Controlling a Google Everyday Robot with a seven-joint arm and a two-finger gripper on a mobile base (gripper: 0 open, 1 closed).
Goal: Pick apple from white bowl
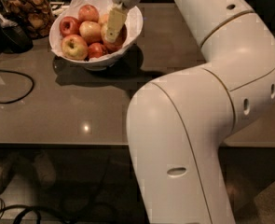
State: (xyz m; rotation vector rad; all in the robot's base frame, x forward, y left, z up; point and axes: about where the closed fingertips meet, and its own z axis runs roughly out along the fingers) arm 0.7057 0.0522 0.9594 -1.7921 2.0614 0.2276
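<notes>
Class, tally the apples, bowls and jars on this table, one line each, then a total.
Apples: 7 showing; the gripper, down among them, may hide more.
White bowl: 1
Jar: 1
Total: 9

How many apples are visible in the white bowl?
7 in the white bowl: dark red apple left, reddish apple at back, pale apple centre, pale apple back-right behind the gripper, yellow-green apple front-left, small red apple front, half-covered apple right, under the gripper. More may be hidden.
</notes>
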